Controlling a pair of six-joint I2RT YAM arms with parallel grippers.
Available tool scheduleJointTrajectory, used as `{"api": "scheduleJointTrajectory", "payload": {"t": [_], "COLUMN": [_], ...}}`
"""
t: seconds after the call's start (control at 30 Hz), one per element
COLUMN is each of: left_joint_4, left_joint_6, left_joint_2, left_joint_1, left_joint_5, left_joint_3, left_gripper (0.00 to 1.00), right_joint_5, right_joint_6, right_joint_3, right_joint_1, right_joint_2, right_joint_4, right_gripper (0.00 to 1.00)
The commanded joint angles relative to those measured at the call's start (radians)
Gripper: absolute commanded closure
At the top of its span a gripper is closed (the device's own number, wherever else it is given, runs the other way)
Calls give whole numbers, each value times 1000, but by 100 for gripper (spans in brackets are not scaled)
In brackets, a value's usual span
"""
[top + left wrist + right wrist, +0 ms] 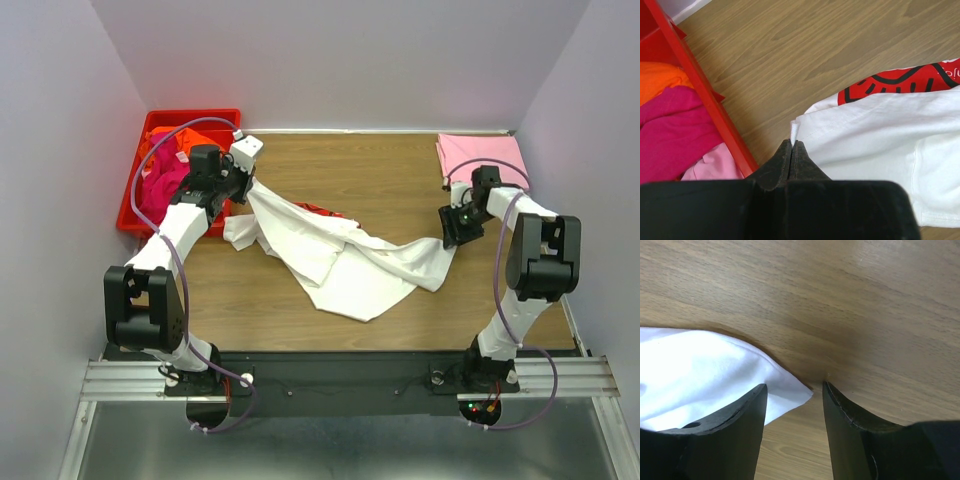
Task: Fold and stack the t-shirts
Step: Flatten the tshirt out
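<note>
The wooden surface (400,170) carries the white t-shirt (345,265) rumpled across its middle. The left tool (791,146) pinches its edge beside the red bin (195,115). The right tool (794,386) gapes astride the opposite corner and should bite well in before both pull taut. A pink t-shirt (482,155) lies beyond.

The wooden table (400,170) carries a white t-shirt (340,265) sprawled rumpled across its middle (a red print peeks out at its far edge), a folded pale pink t-shirt (480,155) in the far right corner, and a red plastic bin (190,114) at the far left.
</note>
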Motion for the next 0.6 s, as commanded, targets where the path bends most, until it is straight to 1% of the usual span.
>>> {"api": "scheduleJointTrajectory", "payload": {"t": [0.0, 0.1, 0.2, 0.23, 0.4, 0.5, 0.53, 0.57], "left_joint_4": [58, 59, 62, 62, 68, 68, 68, 68], "left_joint_6": [-10, -9, -12, -12, -23, -24, -26, -27], "left_joint_2": [-14, -16, -14, -13, -10, -7, -7, -8], "left_joint_1": [5, 5, 5, 5, 5, 5, 5, 5], "left_joint_5": [14, 11, 13, 11, 13, 10, 11, 10], "left_joint_3": [11, 8, 5, 7, 7, 10, 10, 10], "left_gripper": [100, 100, 100, 100, 100, 100, 100, 100], "right_joint_5": [-57, -49, -23, -17, 29, 55, 64, 70], "right_joint_6": [18, 12, -10, -22, -36, -28, -27, -28], "right_joint_3": [-13, -40, -83, -106, -177, -203, -205, -205], "right_joint_1": [7, 10, 16, 29, 85, 107, 107, 107], "right_joint_2": [17, 28, 31, 30, 2, 0, 5, 10], "right_joint_4": [-7, -7, -4, -2, 26, 53, 55, 58], "right_gripper": [46, 47, 51, 54, 58, 67, 74, 80]}}
